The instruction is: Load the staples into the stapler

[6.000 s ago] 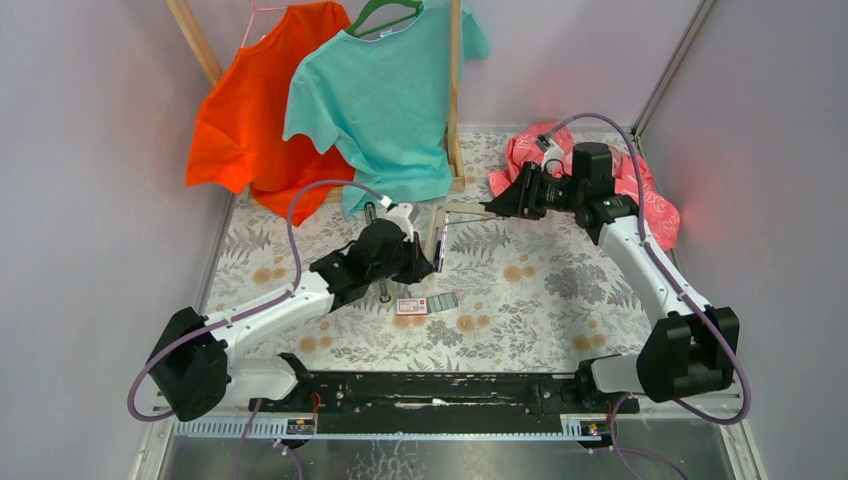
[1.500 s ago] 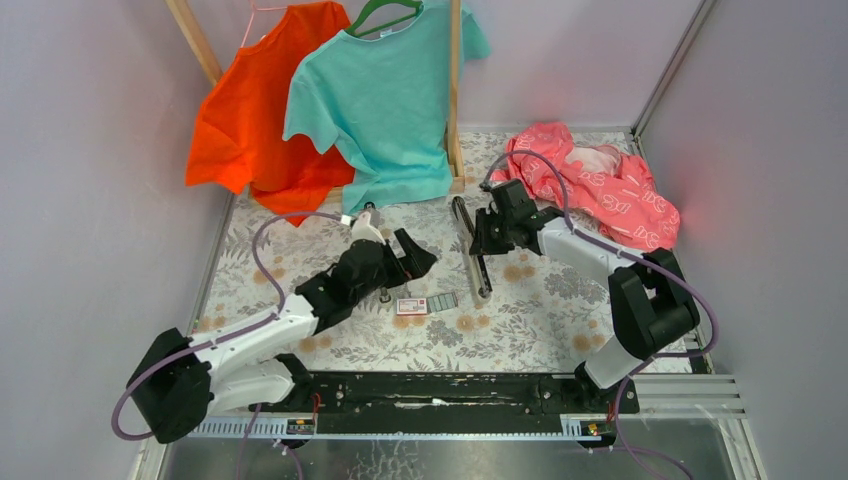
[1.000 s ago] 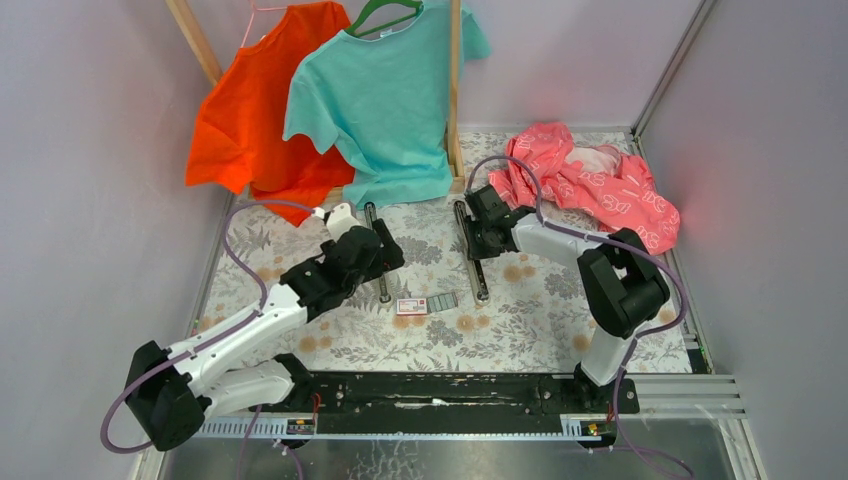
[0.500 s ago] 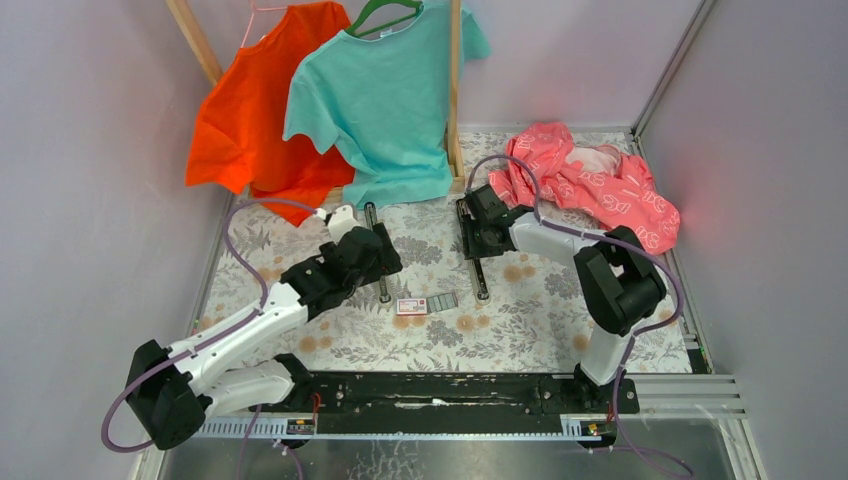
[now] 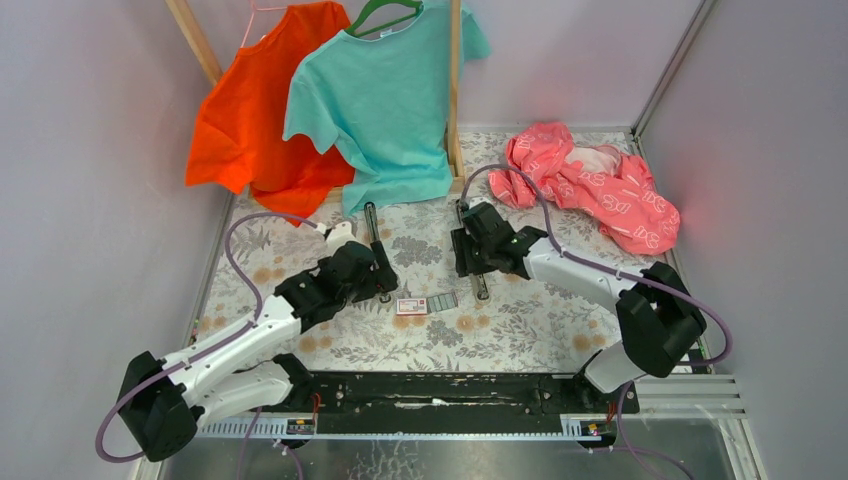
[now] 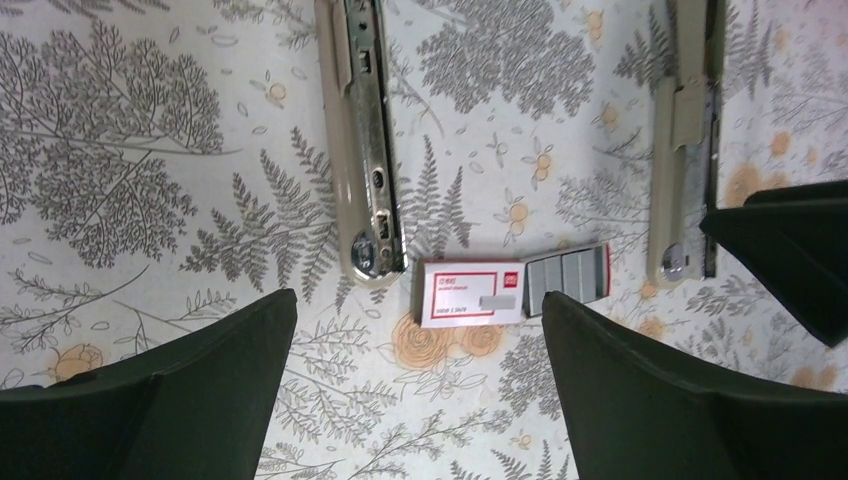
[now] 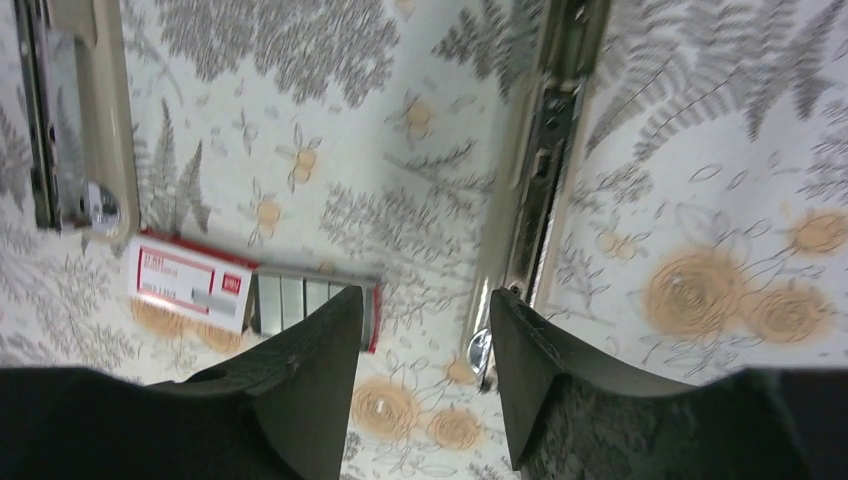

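Observation:
Two long beige-and-metal staplers lie on the flowered table, side by side: the left stapler (image 5: 372, 222) (image 6: 360, 150) and the right stapler (image 5: 481, 284) (image 7: 545, 170). Between their near ends lies the staples box (image 5: 425, 304) (image 6: 470, 293) (image 7: 190, 285), white and red, with grey staple strips (image 6: 568, 275) showing at its right end. My left gripper (image 5: 385, 276) (image 6: 417, 300) hovers open above the near part of the left stapler, holding nothing. My right gripper (image 5: 460, 258) (image 7: 425, 293) is open over the near end of the right stapler, its fingers apart from it.
An orange shirt (image 5: 250, 110) and a teal shirt (image 5: 385, 100) hang from a wooden rack (image 5: 455, 100) at the back. A pink cloth (image 5: 595, 185) lies crumpled at the back right. Grey walls close in both sides.
My right gripper has opened, let go of the right stapler and drawn nearer along it. My left gripper has moved nearer, towards the staples box, still open.

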Robot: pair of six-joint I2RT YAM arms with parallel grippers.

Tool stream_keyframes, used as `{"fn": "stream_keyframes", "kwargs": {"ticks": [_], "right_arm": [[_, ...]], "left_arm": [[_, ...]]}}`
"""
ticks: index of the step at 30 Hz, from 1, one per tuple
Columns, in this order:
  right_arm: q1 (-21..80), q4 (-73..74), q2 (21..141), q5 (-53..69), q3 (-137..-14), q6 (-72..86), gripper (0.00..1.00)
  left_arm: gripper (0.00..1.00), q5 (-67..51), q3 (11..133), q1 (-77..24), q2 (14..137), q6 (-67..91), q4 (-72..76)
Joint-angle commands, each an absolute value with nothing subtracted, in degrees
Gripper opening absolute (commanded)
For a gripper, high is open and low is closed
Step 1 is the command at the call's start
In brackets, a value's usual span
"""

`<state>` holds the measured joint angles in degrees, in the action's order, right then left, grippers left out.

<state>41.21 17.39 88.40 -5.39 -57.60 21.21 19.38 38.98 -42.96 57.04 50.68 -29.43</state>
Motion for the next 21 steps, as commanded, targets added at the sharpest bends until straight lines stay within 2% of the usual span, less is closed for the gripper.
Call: {"fn": "stream_keyframes", "kwargs": {"ticks": [1,7,13,21], "right_arm": [[44.89,17.38,84.81,-6.78,-54.42,23.79,0.55],[49.09,16.21,84.99,-7.44,-52.46,25.45,0.46],[51.35,15.56,87.29,-7.4,-54.13,25.8,0.36],[53.23,16.26,92.66,-8.29,-56.99,25.86,0.33]], "left_arm": [[1.0,17.18,35.91,-42.59,55.24,50.87,-27.24],[1.0,12.44,32.2,-42.56,55.77,51.33,-22.58],[1.0,12.61,31.04,-42.53,55.91,51.07,-21.12],[1.0,11.08,29.81,-42.54,56.41,51.15,-18.64]]}}
